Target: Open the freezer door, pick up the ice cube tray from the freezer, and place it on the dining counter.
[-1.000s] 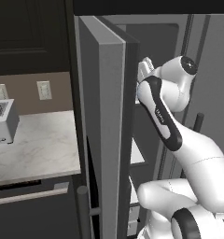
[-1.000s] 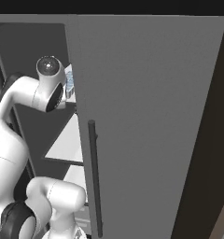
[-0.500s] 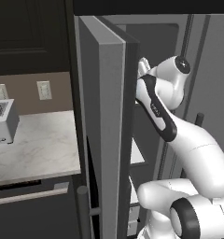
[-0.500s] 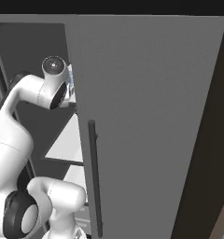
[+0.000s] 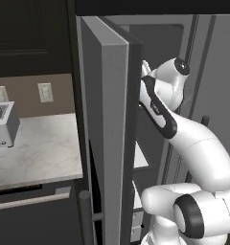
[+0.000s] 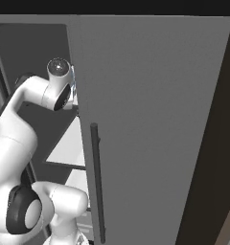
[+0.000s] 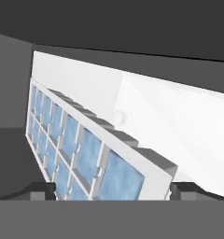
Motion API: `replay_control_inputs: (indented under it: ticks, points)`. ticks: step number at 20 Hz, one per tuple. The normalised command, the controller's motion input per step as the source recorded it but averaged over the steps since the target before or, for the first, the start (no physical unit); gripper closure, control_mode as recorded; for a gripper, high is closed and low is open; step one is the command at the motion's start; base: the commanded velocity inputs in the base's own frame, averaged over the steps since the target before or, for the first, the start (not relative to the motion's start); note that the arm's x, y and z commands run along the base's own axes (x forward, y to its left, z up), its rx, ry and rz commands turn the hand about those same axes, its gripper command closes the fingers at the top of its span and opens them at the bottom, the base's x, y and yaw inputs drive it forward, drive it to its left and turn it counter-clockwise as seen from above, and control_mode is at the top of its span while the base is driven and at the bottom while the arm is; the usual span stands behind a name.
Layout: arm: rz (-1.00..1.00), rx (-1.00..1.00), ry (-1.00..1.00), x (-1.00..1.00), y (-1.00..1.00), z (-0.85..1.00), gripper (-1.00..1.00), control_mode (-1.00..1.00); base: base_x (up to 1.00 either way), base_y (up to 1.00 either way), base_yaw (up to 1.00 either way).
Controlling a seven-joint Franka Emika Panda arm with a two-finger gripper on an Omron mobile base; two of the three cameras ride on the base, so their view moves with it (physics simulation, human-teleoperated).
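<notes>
The claw (image 7: 112, 189) is wide open, one tip on each side of the ice cube tray (image 7: 81, 149), which lies on a white shelf (image 7: 179, 126) in the freezer (image 5: 155, 38). The white arm (image 5: 184, 139) bends up and reaches in past the open freezer door (image 5: 105, 134). No writing can be read.

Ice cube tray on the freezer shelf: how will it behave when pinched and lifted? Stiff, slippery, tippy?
The ice cube tray looks like moulded plastic with a thick white rim and cell walls, so probably stiff. Its long narrow shape may sag toward the far end if the open pincer grips one end. Blue-filled cells suggest some weight; the smooth rim and white shelf could be slippery.
</notes>
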Motion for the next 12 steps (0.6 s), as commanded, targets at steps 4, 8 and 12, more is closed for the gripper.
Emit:
replay_control_inputs:
  ticks: [4,8,12]
  points:
    - [0.00,0.00,0.00,0.18,0.18,-0.30,1.00,-1.00,0.00,0.00,0.00]
    - [0.00,0.00,0.00,0.12,0.18,-0.21,1.00,-1.00,0.00,0.00,0.00]
    - [-0.01,0.00,-0.02,0.01,0.05,-0.02,1.00,-1.00,0.00,0.00,0.00]
